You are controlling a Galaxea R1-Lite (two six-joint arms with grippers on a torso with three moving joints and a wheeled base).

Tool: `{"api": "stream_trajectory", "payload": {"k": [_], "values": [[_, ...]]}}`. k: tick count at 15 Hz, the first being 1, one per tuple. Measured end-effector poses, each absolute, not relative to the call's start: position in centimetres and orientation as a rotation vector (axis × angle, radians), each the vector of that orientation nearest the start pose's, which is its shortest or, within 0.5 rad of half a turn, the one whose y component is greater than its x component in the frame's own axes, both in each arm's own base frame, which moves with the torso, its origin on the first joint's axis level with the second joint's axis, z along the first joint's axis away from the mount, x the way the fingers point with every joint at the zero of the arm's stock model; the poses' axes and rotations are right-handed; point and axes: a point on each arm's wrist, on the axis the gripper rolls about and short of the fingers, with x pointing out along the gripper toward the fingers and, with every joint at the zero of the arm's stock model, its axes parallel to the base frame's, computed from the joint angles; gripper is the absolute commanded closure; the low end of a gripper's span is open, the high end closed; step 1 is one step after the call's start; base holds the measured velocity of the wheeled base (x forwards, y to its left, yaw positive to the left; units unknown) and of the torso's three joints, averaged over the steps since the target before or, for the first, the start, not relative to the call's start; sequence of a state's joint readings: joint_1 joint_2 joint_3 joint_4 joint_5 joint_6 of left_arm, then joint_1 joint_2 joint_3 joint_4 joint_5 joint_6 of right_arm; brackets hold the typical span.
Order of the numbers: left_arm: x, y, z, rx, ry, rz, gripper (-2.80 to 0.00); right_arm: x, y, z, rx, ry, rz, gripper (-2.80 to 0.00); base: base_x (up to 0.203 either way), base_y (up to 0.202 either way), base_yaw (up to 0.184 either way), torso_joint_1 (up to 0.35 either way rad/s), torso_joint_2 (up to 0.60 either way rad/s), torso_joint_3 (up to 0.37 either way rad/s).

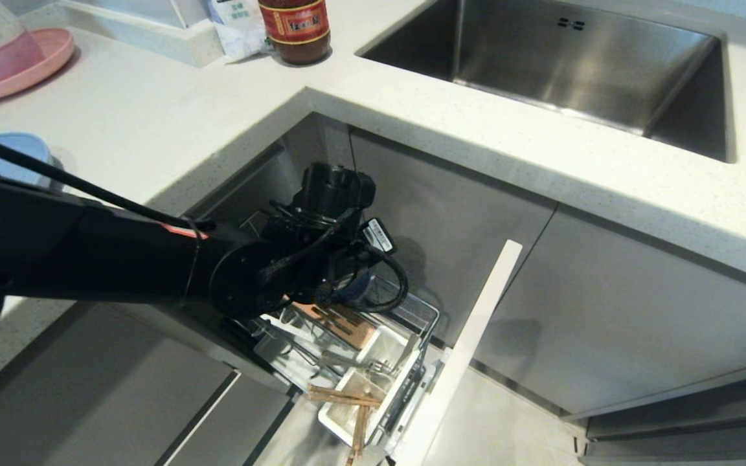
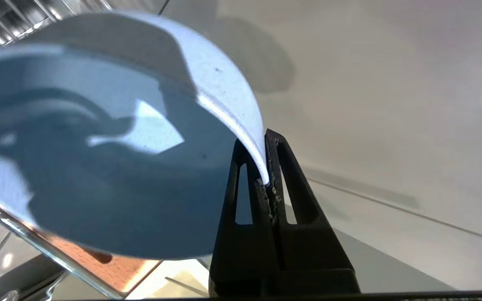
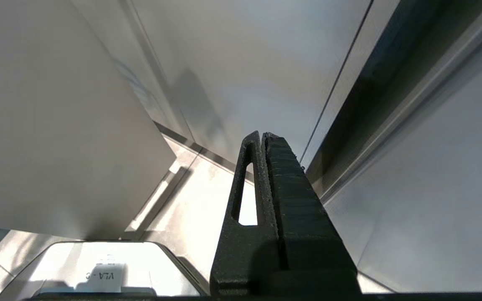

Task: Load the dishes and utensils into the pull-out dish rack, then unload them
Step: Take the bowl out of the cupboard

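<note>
While left end effector (image 2: 268, 167) pinches rim, light-blue bowl (image 2: 111, 154) stands on edge over rack (image 1: 405, 310).

A home kitchen: a pale speckled stone table (image 1: 172, 123) turns a corner around a stainless-steel sink (image 1: 580, 58), with grey cabinet doors (image 1: 638, 310) below. A sauce bottle (image 1: 295, 26) and pink plate (image 1: 36, 61) stand on top, and a pull-out dish rack (image 1: 412, 310) holds chopsticks (image 1: 347, 398).

Bright overhead light, floor glare, dark shadow w/ blur on bowl (image 2: 98, 167).
</note>
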State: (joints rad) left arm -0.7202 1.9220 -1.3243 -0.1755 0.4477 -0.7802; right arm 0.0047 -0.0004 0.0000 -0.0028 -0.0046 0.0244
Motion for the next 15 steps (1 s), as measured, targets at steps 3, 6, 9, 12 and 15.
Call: {"api": "stream_trajectory", "payload": {"k": [3,6,9,12,15], "values": [[28.3,-24.1,21.8,-0.549,0.412,-0.138,0.0,-2.3,0.0,7.6,0.024,-0.003,0.0,0.0,0.0,0.0,0.0,0.0,0.0,0.0],[26.9,-24.0,23.2,-0.562,0.391,-0.166,0.0,-2.3,0.0,7.6,0.024,-0.003,0.0,0.0,0.0,0.0,0.0,0.0,0.0,0.0],[24.5,-23.9,25.2,-0.577,0.369,-0.216,0.0,-2.3,0.0,7.6,0.024,-0.003,0.0,0.0,0.0,0.0,0.0,0.0,0.0,0.0],[21.0,-23.1,28.1,-0.604,0.339,-0.29,0.0,-2.3,0.0,7.6,0.024,-0.003,0.0,0.0,0.0,0.0,0.0,0.0,0.0,0.0],[17.9,-20.9,31.5,-0.627,0.265,-0.347,0.0,-2.3,0.0,7.6,0.024,-0.003,0.001,0.0,0.0,0.0,0.0,0.0,0.0,0.0]]}}
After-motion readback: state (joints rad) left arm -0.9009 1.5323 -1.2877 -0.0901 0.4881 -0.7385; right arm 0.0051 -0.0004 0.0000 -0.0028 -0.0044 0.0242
